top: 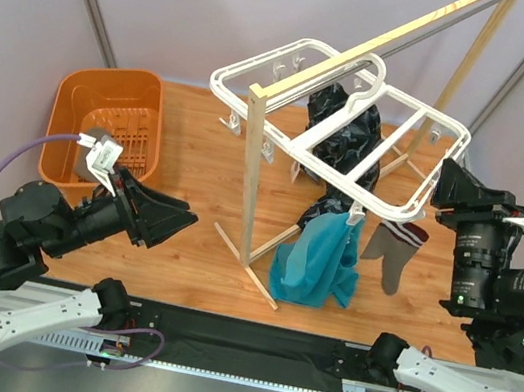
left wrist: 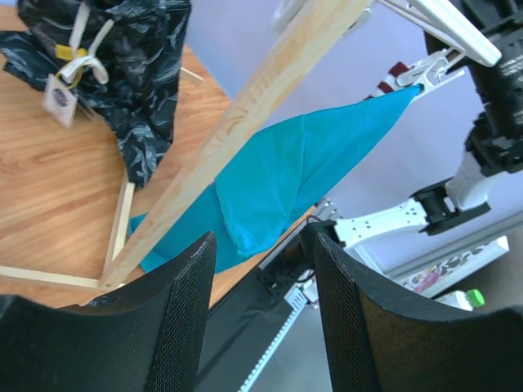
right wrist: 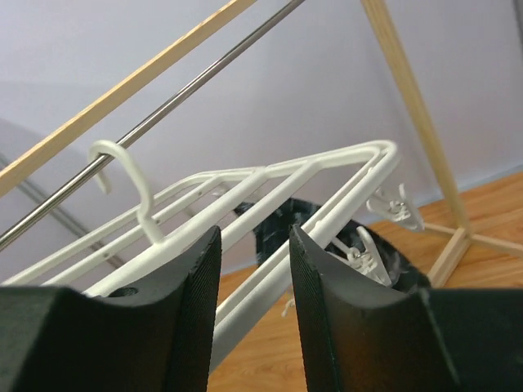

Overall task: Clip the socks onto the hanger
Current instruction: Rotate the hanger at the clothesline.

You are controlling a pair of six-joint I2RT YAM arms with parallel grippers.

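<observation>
Top external view: one taupe sock (top: 395, 258) with a maroon-and-white striped cuff hangs toe-down from a clip on the near right side of the hanger (top: 300, 150). It hangs above the table (top: 191, 194), nearer its right edge. The hanger is a white rectangular frame with cross bars. Its hook sits over the sloping bar of the wooden pole rack (top: 251, 169), which stands mid-table.

A teal cloth (top: 316, 262) hangs just left of the sock, and its lower end reaches the rack's foot. A black patterned garment (top: 352, 136) hangs under the middle of the frame. An orange basket (top: 110, 76) sits at the far left corner of the table.

The left wrist view looks past the rack's upright at the teal cloth (left wrist: 286, 175). Its tip is pinched in a white clip (left wrist: 433, 69), with a bit of striped cuff beside it.

The left gripper (top: 161, 219) is held high near the left edge in front of the basket, pointing right. Its fingers (left wrist: 184, 310) are apart with nothing between them.

The right gripper (top: 447, 183) is raised just beside the hanger's right corner, above the sock. In the right wrist view it points upward at the hanger (right wrist: 359, 151), and its fingers (right wrist: 192, 310) stand slightly apart. A white bar runs through the gap. I cannot tell whether they pinch it.
</observation>
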